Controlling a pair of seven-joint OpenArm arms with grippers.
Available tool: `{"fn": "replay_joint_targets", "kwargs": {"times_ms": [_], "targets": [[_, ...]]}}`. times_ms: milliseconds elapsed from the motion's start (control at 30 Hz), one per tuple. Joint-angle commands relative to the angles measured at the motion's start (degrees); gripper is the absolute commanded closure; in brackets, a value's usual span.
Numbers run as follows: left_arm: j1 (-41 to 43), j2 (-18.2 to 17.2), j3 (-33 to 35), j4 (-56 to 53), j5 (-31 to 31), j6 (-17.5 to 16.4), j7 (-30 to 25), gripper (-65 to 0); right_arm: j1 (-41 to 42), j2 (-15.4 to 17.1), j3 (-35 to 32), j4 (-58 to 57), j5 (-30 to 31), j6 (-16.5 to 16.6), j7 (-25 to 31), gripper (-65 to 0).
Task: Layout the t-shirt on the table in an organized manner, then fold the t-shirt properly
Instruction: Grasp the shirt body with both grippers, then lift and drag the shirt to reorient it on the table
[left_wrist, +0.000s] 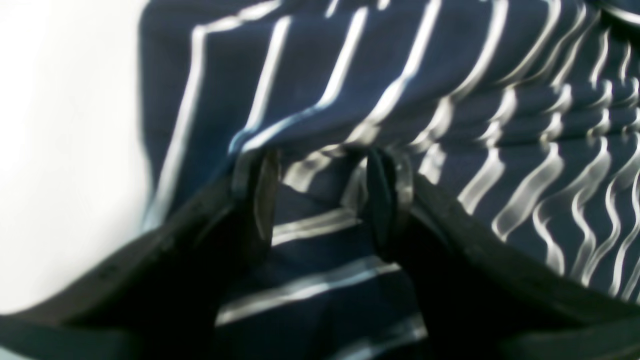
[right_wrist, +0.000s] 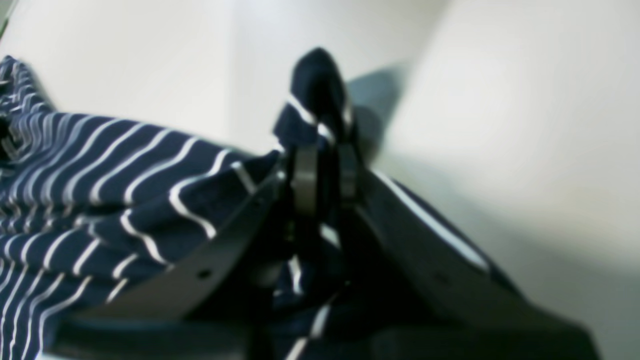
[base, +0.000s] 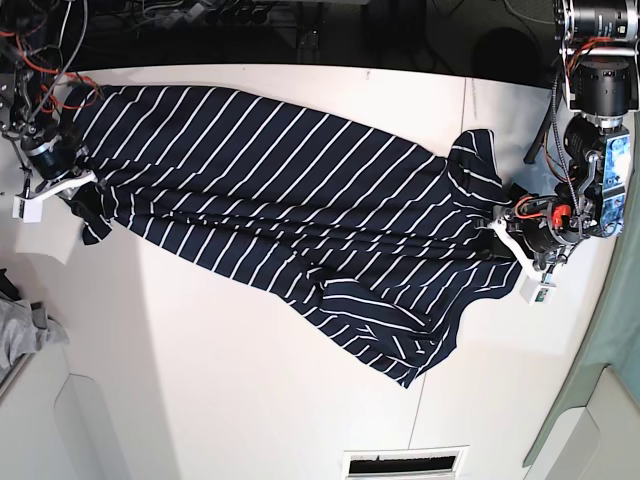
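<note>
T-shirt, base view: navy with white stripes (base: 290, 170), spread across the far half of the table (base: 240, 390) from left to right, one bunched lobe reaching nearer, right of centre.
Far edge, base view: fairly straight over much of its run; a raised lump of cloth stands at the far right.
Near side, base view: creased and uneven, with ridges running diagonally; outline not squared.
Right gripper, base view: at the shirt's left end (base: 92, 192), a tail of cloth hanging out on its near side.
Left gripper, base view: over the bunched right end (base: 500, 232).
Other item, base view: crumpled pale grey cloth (base: 18, 325) at left, well apart from the shirt.
Left gripper, left wrist view: fingers spread, cloth lying between and beneath them; no pinch seen.
Cloth, left wrist view: layered and rippled below the fingers, stripes bent into waves.
Right gripper, right wrist view: clenched on a gathered fold of the shirt, a tuft poking out past the tips.
Done (judged): shirt partly opened out lengthwise; right hand has a grip.
Left (judged): secure the right end, pull out the creases, square the sleeves and hem, then all the folding. No orderly fold visible.
Stage (judged): early, still layout.
</note>
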Motion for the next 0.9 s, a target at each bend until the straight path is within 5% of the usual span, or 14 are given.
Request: {"fn": "replay_joint_targets", "kwargs": {"times_ms": [0,100,233,300,433,600,867], "targets": [[-1.9,-0.8,-0.2,0.8,-2.1,-2.8,0.8,-31.4,-0.7,-0.2,1.5,3.9,1.6,0.8,1.2,0.0],[-3.7,-1.2,-0.3,0.8,-9.4,-7.1,5.1,-31.4,-3.1,-2.9,4.0,12.5,4.2,0.8,1.0,-2.8],[-4.9,-2.6,-0.3,2.1,-16.5,-9.8,5.3,-31.4,-2.2,-5.7,4.1,21.7,4.2,0.8,-4.0,-23.3],[-4.4,-3.4,-0.3,4.0,-19.6,-10.9,7.0,-31.4,-1.1,-6.8,3.4,24.8,4.2,0.8,-6.1,-27.0],[-3.0,-4.0,-0.3,7.7,-25.9,-10.9,11.5,-31.4,3.4,-7.9,-4.1,24.9,2.8,0.7,-6.3,-27.0],[2.8,-3.8,-0.3,12.0,-29.9,-10.9,11.6,-31.4,11.5,-11.4,-18.7,19.1,-7.4,-1.1,-3.0,-27.0],[11.9,1.3,-0.3,13.4,-30.2,-10.9,11.6,-31.4,23.8,-18.2,-35.8,-5.7,-18.6,-7.5,6.5,-26.9]]}}
